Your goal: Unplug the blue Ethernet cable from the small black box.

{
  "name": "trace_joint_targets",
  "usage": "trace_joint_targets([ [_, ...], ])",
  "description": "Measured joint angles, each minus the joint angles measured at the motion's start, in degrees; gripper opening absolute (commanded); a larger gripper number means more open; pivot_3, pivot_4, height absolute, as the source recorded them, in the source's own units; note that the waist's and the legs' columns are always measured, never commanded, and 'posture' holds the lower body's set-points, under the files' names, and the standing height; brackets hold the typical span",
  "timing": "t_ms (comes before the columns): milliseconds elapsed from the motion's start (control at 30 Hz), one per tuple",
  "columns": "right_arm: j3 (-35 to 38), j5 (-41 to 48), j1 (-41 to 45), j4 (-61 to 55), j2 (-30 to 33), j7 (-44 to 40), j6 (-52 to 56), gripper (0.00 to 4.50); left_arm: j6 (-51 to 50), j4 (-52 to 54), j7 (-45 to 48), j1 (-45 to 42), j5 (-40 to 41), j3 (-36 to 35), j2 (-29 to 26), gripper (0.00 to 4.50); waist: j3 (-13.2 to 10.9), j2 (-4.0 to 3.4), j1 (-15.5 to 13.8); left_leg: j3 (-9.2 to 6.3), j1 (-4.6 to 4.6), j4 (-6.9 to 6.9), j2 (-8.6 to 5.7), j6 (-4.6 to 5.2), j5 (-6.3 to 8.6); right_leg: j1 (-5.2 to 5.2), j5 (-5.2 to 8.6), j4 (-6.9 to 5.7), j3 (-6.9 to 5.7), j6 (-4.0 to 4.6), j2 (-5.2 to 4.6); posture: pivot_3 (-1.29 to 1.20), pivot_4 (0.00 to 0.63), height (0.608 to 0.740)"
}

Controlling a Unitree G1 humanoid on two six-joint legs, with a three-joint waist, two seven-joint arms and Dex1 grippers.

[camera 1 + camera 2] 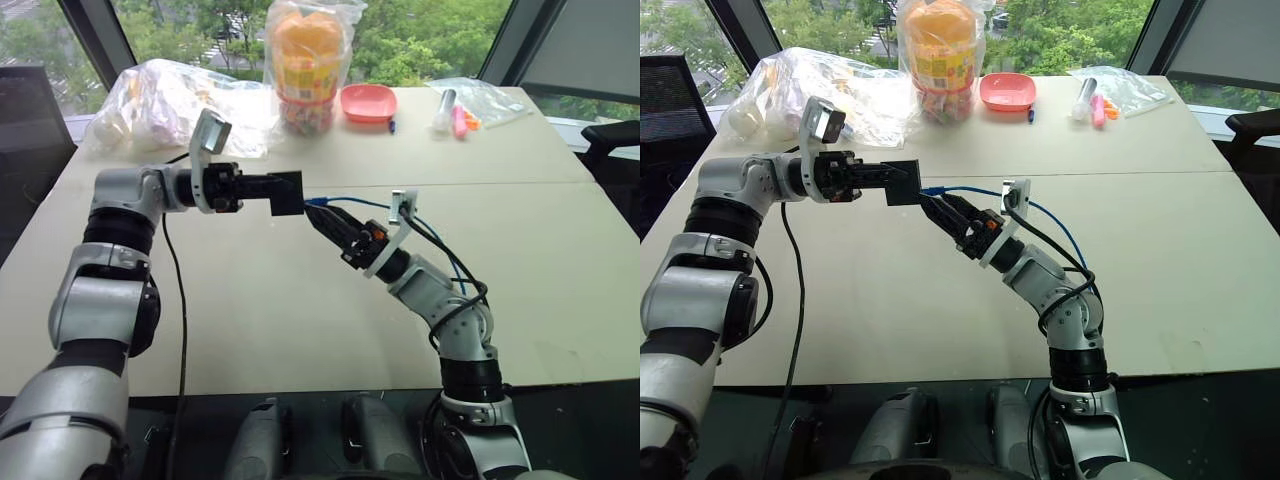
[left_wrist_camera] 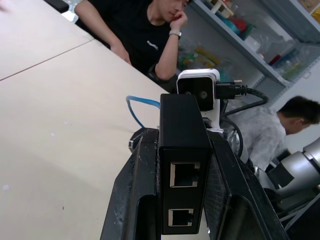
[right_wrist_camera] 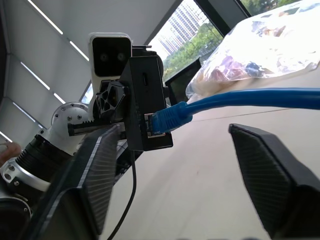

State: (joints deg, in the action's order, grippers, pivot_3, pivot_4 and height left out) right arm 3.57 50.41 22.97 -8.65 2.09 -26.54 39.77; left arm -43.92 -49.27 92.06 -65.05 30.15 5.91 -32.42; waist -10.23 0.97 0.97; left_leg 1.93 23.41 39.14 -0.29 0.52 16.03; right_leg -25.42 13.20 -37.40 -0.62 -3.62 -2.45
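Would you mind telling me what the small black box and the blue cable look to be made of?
The small black box looks like matte moulded plastic: dull, even faces, crisp edges, metal-lined ports. The blue cable seems to be smooth rubbery plastic sheathing; it bends freely, with a ribbed boot at the plug.

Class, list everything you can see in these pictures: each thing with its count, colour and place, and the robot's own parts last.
table: one, beige, under everything.
small black box: one, black, held above the table.
blue Ethernet cable: one, blue, plugged into the box, trailing past the right arm.
plastic bag: one, clear, far left of the table.
snack jar: one, orange and yellow, in a clear bag at the far edge.
bowl: one, pink, beside the jar.
small bag of bits: one, clear, far right.
people: two, seated beyond the table.
shelves: one set, behind them.
left claw: one, black, shut on the box.
right claw: one, black, open around the plug.
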Motion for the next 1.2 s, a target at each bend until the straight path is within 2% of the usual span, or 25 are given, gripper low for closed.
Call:
trace_joint_targets([
  [467, 0.1, -0.2, 0.0, 1.3, -0.8, 0.5, -0.1, 3.65, 0.0, 0.0, 0.0, 0.0, -0.4, 0.0, 0.1, 0.5, 0.0, 0.0, 0.0, 0.0, 0.0, 0.0, 0.0, 0.0, 0.0, 0.0, 0.0, 0.0, 0.0, 0.0, 0.0, 0.0, 0.15, 0.74],
  [567, 0.1, -0.6, 0.2, 1.7, -0.9, 0.5, -0.2, 2.9, 0.0, 0.0, 0.0, 0.0, -0.8, 0.0, 0.1, 0.5, 0.0, 0.0, 0.0, 0.0, 0.0, 0.0, 0.0, 0.0, 0.0, 0.0, 0.0, 0.0, 0.0, 0.0, 0.0, 0.0, 0.15, 0.74],
  [733, 0.0, -0.6, 0.5, 1.7, -1.3, 0.1, -0.3, 0.43, 0.0, 0.0, -0.5, 0.3, -1.3, -0.1, 0.2, 0.5, 0.0, 0.0, 0.0, 0.0, 0.0, 0.0, 0.0, 0.0, 0.0, 0.0, 0.0, 0.0, 0.0, 0.0, 0.0, 0.0, 0.15, 0.74],
  [767, 0.0, -0.4, 0.5, 1.6, -1.5, -0.2, -0.3, 0.05, 0.1, 0.0, -0.8, 0.4, -1.4, -0.4, -0.1, 0.5, 0.0, 0.0, 0.1, 0.0, 0.0, 0.0, 0.01, 0.0, 0.0, 0.0, 0.0, 0.0, 0.0, 0.0, 0.0, 0.0, 0.15, 0.74],
  [1200, 0.2, -0.4, 0.5, 1.7, -1.6, 0.8, -0.3, 0.05, 0.7, -0.2, -0.9, 0.7, -2.3, -1.3, 0.1, 0.5, 0.0, 0.0, 0.0, 0.0, 0.0, 0.0, 0.0, 0.0, 0.0, 0.0, 0.0, 0.0, 0.0, 0.0, -0.01, 0.0, 0.15, 0.74],
])
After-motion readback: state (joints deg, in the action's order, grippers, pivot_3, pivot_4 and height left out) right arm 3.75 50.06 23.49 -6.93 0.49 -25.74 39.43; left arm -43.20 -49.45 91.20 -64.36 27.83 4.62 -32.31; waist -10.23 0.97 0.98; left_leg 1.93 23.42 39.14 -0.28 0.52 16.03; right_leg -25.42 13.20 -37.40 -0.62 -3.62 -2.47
